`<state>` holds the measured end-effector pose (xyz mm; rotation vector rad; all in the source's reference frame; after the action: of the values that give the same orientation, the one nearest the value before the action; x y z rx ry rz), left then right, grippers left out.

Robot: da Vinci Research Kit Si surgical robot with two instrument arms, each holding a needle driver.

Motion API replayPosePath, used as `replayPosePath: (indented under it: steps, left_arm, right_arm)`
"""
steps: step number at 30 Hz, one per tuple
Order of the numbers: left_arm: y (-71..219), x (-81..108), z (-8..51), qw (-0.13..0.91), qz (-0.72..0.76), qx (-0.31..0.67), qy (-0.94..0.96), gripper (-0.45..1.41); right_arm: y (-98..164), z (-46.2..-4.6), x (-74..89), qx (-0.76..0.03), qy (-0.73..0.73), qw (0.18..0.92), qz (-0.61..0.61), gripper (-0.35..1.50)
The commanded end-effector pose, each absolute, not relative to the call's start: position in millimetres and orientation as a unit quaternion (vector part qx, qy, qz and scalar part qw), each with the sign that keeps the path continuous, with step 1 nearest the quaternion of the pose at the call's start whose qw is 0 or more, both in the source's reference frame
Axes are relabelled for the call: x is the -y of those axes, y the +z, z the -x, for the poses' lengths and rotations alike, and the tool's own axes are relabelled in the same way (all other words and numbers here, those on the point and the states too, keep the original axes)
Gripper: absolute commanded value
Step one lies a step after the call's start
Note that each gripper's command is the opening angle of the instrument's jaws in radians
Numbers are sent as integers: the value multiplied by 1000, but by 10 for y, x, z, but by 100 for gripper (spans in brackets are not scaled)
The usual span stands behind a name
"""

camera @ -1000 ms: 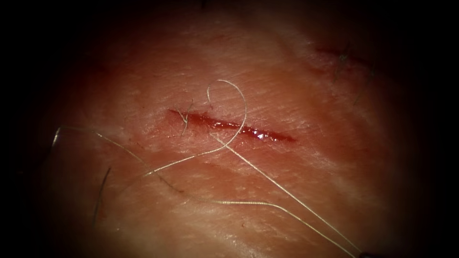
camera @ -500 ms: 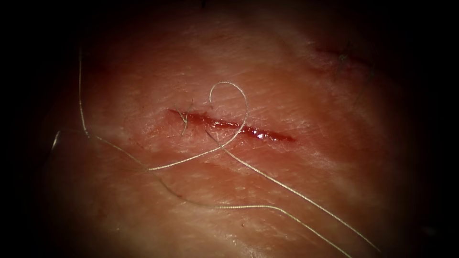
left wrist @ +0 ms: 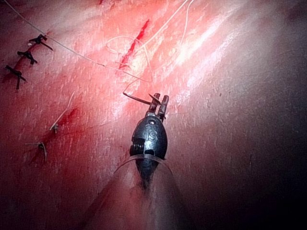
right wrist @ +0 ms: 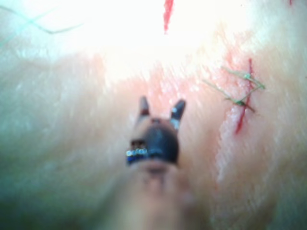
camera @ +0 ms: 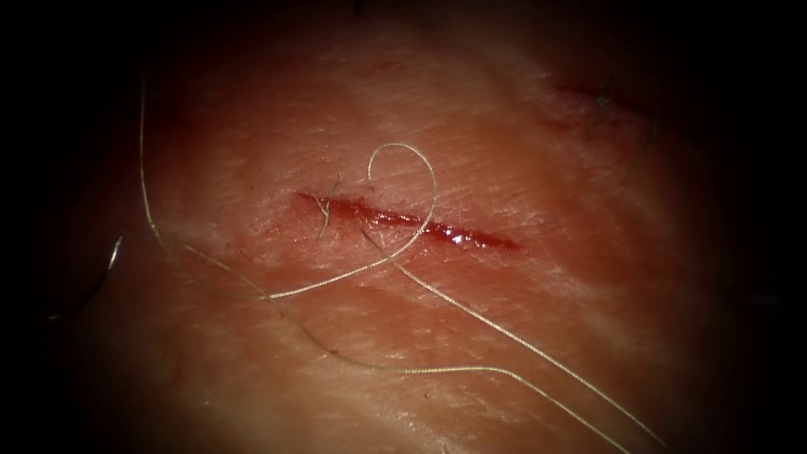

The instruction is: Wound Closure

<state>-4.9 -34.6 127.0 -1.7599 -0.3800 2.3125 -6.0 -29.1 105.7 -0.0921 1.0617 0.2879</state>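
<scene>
Two tools are showing close up in the wrist views. In the left wrist view we are seeing the left tool with its jaws drawn almost together on the needle, gripping it near one end. The needle is looking dark, thin and gently curved, and the rest of its arc is reaching out sideways from the jaws just above the tissue. As far as we can tell, its free end is not lying buried in the surface. In the right wrist view the right tool is hanging over the tissue with its jaws spread well apart and nothing between them.

Farther out, in the endoscope view, the pale thread is lying slack on the tissue. It is curling in a loop over the cut, crossing it near the middle. Two strands are trailing away toward the lower right, and others are sweeping out to the left of the cut. The cut is gaping as a narrow slanted slit, wet with glistening red fluid.

Farthest from the left tool, we are seeing dark knotted stitches sitting in a row on the tissue.
</scene>
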Motion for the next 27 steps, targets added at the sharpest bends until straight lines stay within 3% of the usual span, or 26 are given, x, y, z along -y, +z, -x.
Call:
replayPosePath:
  steps: [1, 2, 3, 4, 8, 15, 27]
  left_arm:
    - [1276, 351, 55, 106, 597, 131, 784, -45]
    - [1277, 351, 58, 107, 597, 130, 784, -45]
    - [1277, 351, 58, 107, 597, 130, 784, -45]
    - [1277, 351, 63, 108, 597, 129, 785, -45]
    - [1283, 347, 77, 114, 601, 124, 782, -45]
    - [1303, 347, 90, 112, 601, 117, 783, -45]
    - [1305, 351, 92, 112, 600, 115, 783, -45]
  right_arm:
    - [1061, 33, 286, -517, 134, 844, 44, 89]
    - [1061, 3, 282, -539, 129, 831, 47, 86]
    - [1061, 3, 282, -539, 129, 831, 47, 86]
    - [1066, -35, 280, -550, 117, 825, 51, 86]
    - [1091, -117, 278, -567, 80, 819, 42, 86]
    - [1133, -200, 282, -594, 43, 802, 38, 73]
    - [1180, -245, 298, -583, 21, 810, 52, 67]
